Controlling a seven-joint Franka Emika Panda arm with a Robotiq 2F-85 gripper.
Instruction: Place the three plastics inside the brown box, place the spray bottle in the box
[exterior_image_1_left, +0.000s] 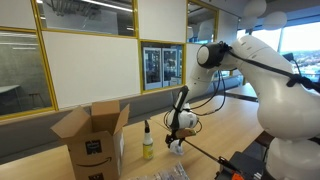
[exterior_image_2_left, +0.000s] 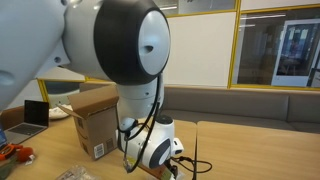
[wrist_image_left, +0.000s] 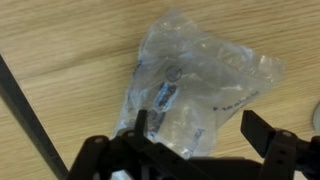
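In the wrist view a clear, wrinkly plastic bag (wrist_image_left: 195, 80) with dark printing on it lies flat on the wooden table. My gripper (wrist_image_left: 200, 130) is open just above it, one finger on each side of the bag's lower end. In an exterior view the gripper (exterior_image_1_left: 176, 138) hangs low over that bag (exterior_image_1_left: 178, 147). To its left stands the yellowish spray bottle (exterior_image_1_left: 148, 142). Further left is the brown box (exterior_image_1_left: 95, 140), flaps open; its logo side also shows (exterior_image_2_left: 95, 125). More clear plastic (exterior_image_1_left: 160, 175) lies at the table's front edge.
A thin black gap between two tables runs near the gripper and crosses the wrist view (wrist_image_left: 20, 110). A laptop (exterior_image_2_left: 35, 115) sits beside the box. Red and black gear (exterior_image_1_left: 245, 165) stands by the robot base. Glass walls stand behind the table.
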